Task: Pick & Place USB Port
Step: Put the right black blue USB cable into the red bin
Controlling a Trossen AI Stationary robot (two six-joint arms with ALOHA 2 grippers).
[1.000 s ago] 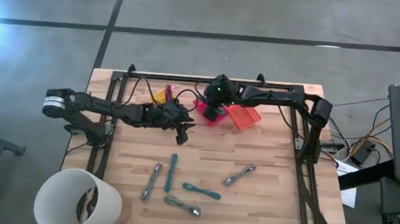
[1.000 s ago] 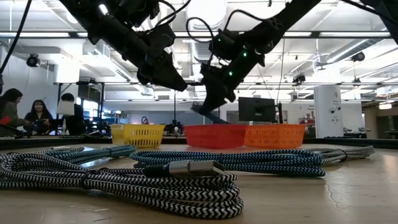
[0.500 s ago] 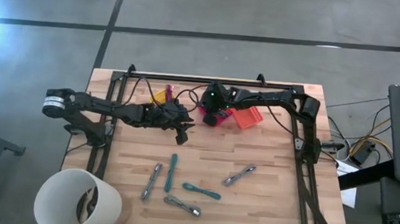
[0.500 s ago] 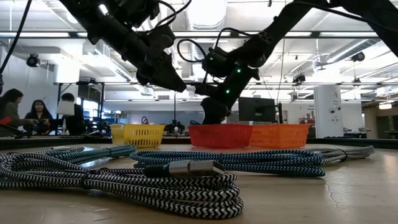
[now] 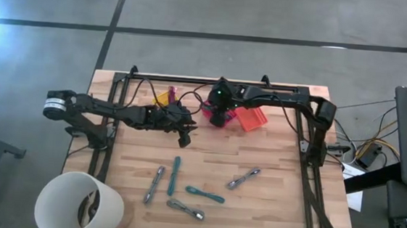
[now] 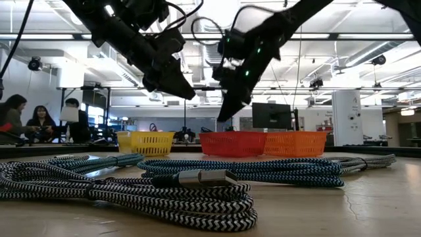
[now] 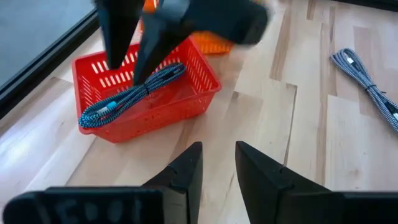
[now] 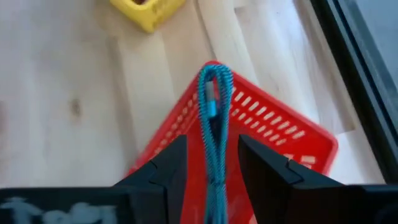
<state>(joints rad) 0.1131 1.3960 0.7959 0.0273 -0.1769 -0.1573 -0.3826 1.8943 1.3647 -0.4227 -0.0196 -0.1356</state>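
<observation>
Right hand (image 6: 227,99) is still down at the red basket (image 7: 146,93), as it was half a second ago in the low view; the fingers have spread and the blue cable (image 7: 127,93) now lies inside the basket, released. In the left wrist view the cable rests diagonally across the basket floor with nothing gripping it, the right hand's dark fingers just above it. So I'd call this cable placed (one down, several to go).

Left hand (image 7: 217,168) hovers above bare counter (image 7: 311,124) just centre-left of the high view, near the red basket, fingers slightly apart and holding nothing.

Remaining work: five cables lie in the lower middle of the high view – a grey cable (image 5: 156,184), a teal cable (image 5: 175,174), another teal cable (image 5: 205,194) and a grey cable (image 5: 244,178), plus one more grey cable (image 5: 185,209) below them. All are well apart from the baskets.

Room: yellow basket (image 5: 165,96), red basket and orange basket (image 5: 250,118) crowd the upper centre against the black frame rail, so the right hand should clear upward before swinging. Open wood lies between baskets and cables. White bucket (image 5: 80,205) sits at lower left, overhanging the counter edge – keep the left arm off it.
</observation>
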